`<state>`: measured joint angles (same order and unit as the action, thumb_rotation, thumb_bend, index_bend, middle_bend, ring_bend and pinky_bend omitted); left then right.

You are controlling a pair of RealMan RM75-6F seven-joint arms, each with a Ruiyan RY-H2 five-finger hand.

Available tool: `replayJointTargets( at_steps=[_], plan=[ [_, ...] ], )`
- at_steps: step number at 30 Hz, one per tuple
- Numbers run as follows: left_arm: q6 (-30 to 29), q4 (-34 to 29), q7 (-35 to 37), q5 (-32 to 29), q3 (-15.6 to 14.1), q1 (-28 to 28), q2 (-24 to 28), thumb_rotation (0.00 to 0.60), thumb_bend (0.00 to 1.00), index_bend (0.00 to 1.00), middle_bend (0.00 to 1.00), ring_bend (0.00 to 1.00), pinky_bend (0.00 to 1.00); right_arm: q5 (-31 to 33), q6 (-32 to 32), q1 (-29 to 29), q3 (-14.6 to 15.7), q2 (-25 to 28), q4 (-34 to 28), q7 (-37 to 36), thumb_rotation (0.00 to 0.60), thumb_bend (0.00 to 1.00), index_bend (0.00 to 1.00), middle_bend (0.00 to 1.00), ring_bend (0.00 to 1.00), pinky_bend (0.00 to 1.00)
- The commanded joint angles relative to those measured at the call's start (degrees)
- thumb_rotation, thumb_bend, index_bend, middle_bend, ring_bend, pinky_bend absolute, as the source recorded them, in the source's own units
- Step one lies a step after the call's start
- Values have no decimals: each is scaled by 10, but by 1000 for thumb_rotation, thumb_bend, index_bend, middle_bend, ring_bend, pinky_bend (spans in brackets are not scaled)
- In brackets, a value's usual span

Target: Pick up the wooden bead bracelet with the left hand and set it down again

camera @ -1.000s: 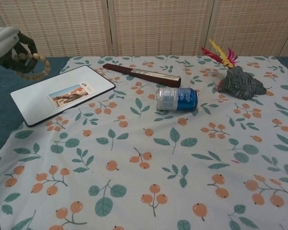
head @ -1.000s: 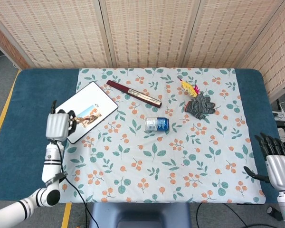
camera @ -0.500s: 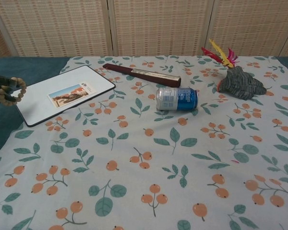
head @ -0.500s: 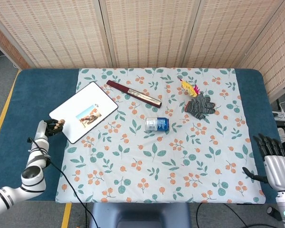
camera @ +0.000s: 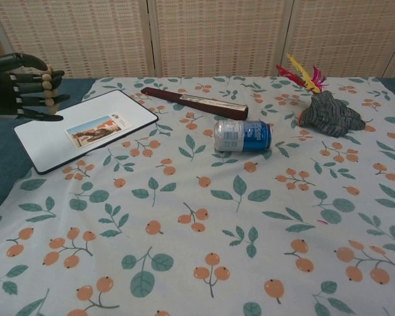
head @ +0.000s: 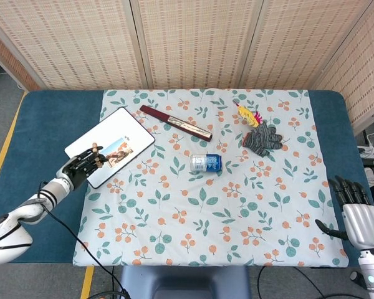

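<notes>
Hanging across the dark fingers (camera: 36, 82) of the left hand (camera: 23, 85), the wooden bead bracelet (camera: 48, 85) is off the table, a short string of pale beads showing between the fingers in the chest view. From the head view the same hand (head: 82, 166) sits over the near left edge of the white board (head: 131, 128), fingers stretched forward and only loosely curled, with the beads (head: 95, 154) just visible at their tips.

Half a second ago the hand was lower and further left, out over the blue table (head: 43, 124), with the bracelet hanging as a full loop; a second ago it was raised with the loop dangling. Now the arm has swung the hand back toward the board and levelled it. To my eye the lift is done but the setting-down has not begun, and the bracelet has not been released.

The right hand (head: 355, 212) waits at the near right corner, fingers apart and upright, holding nothing. A drink can (camera: 243, 135) lies on the flowered cloth (camera: 204, 257), well apart.
</notes>
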<state>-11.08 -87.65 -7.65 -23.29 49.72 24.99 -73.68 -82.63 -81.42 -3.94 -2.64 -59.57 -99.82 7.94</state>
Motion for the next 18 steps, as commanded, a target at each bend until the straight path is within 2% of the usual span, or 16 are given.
replayJointTargets(
  at_steps=[1,6,9,16,18],
  plan=[
    [108,9,59,255,47,-71,-44,600,466,324,480,283,20,-1,-1,1,1,-2,-2,4,450,138,0,0,0,0],
    [76,13,81,347,56,-87,-80,600,449,369,509,287,11,3,1,0,1,-4,-2,9,450,138,0,0,0,0],
    [44,10,96,396,60,-92,-95,600,447,410,563,306,9,4,2,-1,1,-4,-2,9,449,138,0,0,0,0],
    [-4,6,155,469,54,-93,-110,596,428,516,659,337,9,6,8,-3,2,-4,-2,10,448,138,0,0,0,0],
    [-6,5,172,483,46,-90,-105,564,416,565,673,342,9,6,8,-2,2,-3,-2,11,449,139,0,0,0,0]
  ],
)
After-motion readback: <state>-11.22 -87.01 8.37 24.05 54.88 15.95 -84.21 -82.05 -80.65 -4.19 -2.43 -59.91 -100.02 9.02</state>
